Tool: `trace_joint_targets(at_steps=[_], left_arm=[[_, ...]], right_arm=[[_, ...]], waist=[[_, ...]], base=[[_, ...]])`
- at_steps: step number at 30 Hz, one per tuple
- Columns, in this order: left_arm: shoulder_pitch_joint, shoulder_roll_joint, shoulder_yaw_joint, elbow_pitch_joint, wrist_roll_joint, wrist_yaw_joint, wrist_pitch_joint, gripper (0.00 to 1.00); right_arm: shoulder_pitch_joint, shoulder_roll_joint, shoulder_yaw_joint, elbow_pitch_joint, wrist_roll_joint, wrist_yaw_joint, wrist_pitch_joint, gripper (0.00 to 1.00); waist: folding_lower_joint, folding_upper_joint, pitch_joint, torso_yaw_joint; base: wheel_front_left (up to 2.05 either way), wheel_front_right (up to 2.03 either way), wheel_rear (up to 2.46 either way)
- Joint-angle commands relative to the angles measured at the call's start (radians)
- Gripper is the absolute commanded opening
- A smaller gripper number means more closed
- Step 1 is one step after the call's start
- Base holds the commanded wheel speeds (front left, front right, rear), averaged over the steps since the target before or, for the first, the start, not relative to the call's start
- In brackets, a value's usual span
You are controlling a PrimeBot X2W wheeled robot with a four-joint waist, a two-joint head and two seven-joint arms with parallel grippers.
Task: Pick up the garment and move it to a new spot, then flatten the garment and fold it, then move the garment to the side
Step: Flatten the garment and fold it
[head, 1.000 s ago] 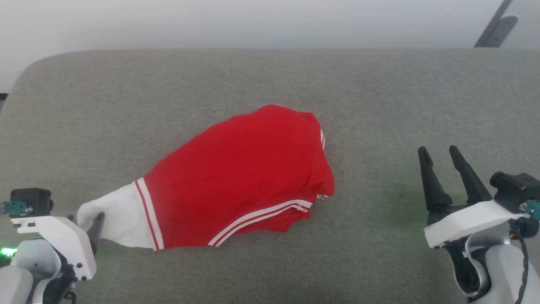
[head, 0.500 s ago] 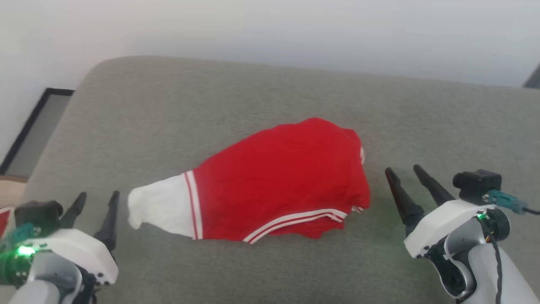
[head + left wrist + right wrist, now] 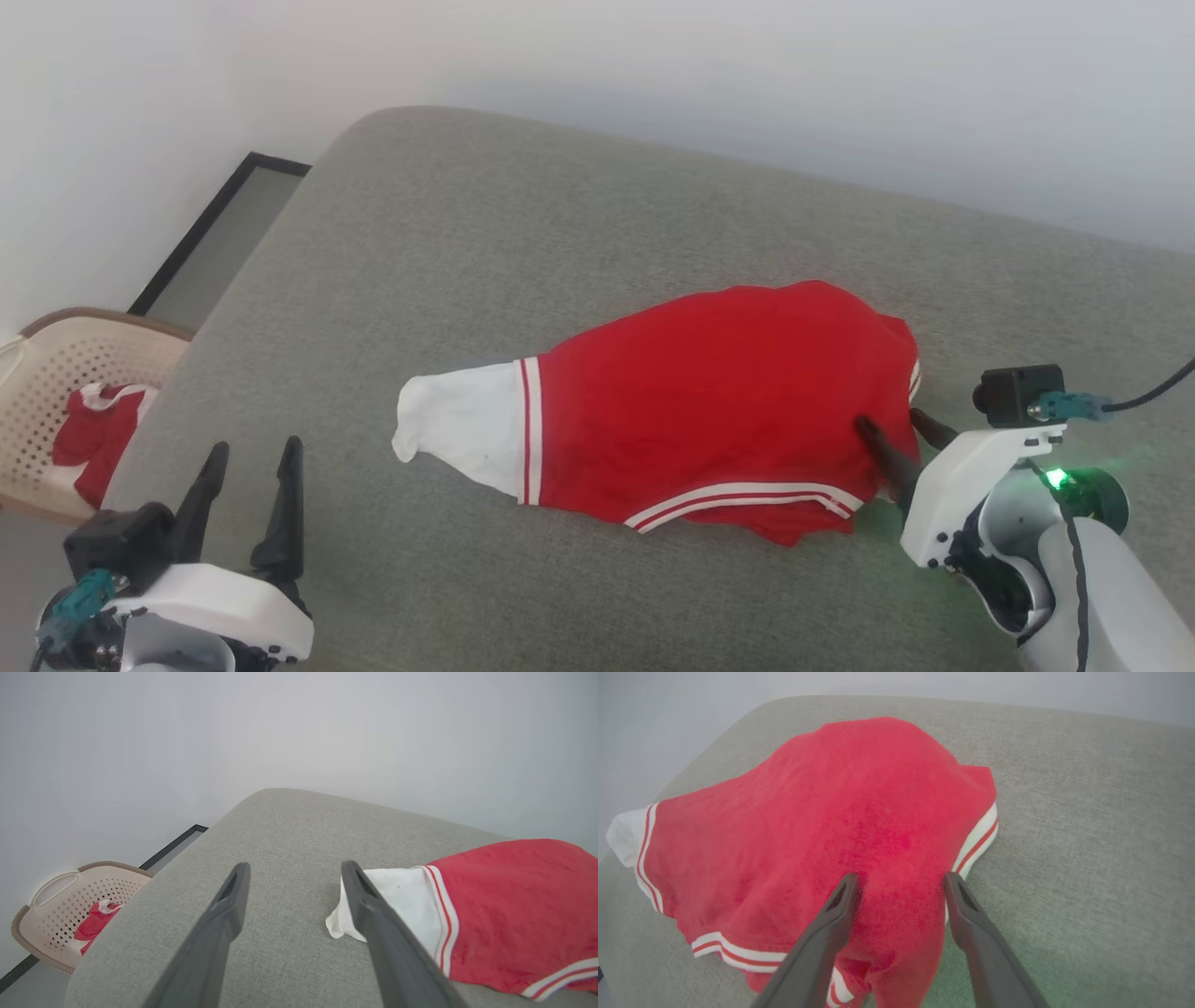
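the right hand (image 3: 892, 422), spread, sat at the right end of the garment (image 3: 709, 401) – contact hard to tell; the left hand (image 3: 257, 448), spread and empty, stood apart – the basket (image 3: 65, 359) was cut off.

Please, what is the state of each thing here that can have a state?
Garment: lying rumpled on the grey cushion, not gripped.
Left gripper: open, empty, apart from the garment.
Right gripper: open, at the garment's right end.
Basket: holding red-and-white cloth.
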Motion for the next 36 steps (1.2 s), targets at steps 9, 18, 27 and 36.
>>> trace_joint_targets(at_steps=[9, 18, 27, 36], left_arm=[[0.043, -0.050, 0.049, 0.003, 0.013, -0.008, -0.047, 1.00], [0.074, -0.080, 0.113, -0.017, 0.028, -0.026, -0.052, 1.00], [0.086, -0.111, 0.163, -0.031, 0.066, -0.052, -0.052, 1.00], [0.091, -0.143, 0.170, -0.017, 0.100, -0.083, -0.053, 1.00]], right_arm=[[-0.040, -0.023, -0.014, 0.040, -0.010, 0.000, 0.004, 0.00], [-0.020, -0.095, -0.095, 0.004, -0.021, 0.000, 0.009, 0.00], [0.030, -0.129, -0.165, -0.113, -0.013, 0.000, 0.042, 0.00], [0.037, -0.044, 0.018, -0.268, 0.009, 0.000, 0.094, 0.00]], waist=[[0.0000, 0.0000, 0.007, 0.010], [0.0000, 0.0000, 0.007, -0.040], [0.0000, 0.0000, 0.013, -0.069], [0.0000, 0.0000, 0.007, -0.047]], base=[[0.00, 0.00, 0.00], [0.00, 0.00, 0.00], [0.00, 0.00, 0.00], [0.00, 0.00, 0.00]])
